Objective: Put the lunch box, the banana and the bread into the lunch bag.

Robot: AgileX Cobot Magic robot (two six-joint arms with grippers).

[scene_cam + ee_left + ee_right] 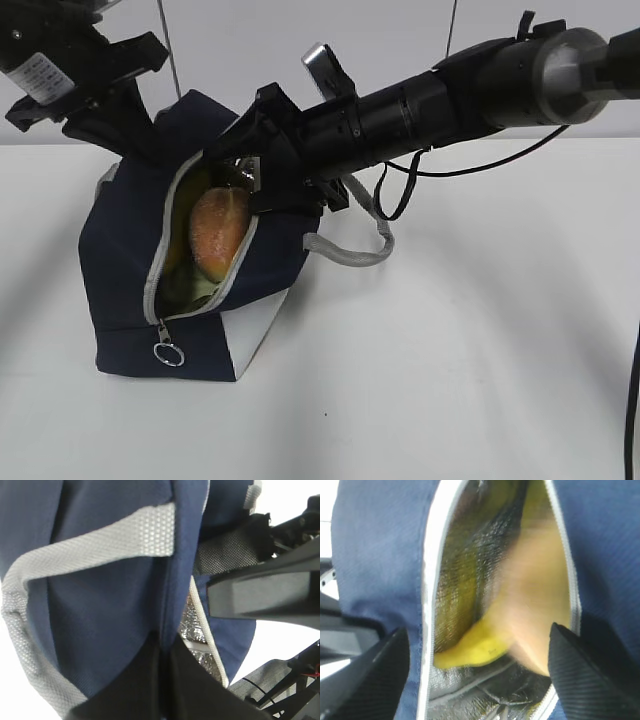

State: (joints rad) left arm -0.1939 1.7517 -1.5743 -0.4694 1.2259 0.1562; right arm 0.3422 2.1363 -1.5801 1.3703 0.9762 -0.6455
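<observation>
The navy lunch bag (130, 260) stands on the table at the left, unzipped and gaping. The bread (218, 232) fills the opening, with the banana (178, 250) beside it. A pale green bit (200, 290) under them may be the lunch box; I cannot tell. My left gripper (148, 140) is shut on the bag's top edge; in the left wrist view it (165, 660) pinches navy fabric (100, 610). My right gripper (268, 185) is open and empty at the mouth. In the right wrist view it (480, 680) straddles the opening over the banana (475, 647) and the blurred bread (535, 615).
The grey strap handle (355, 255) loops out to the bag's right on the white table (450, 350). The zipper ring pull (168, 353) hangs at the low front. The right arm (270, 585) crosses close to the left wrist. A grey strap (100, 540) runs over the bag's side.
</observation>
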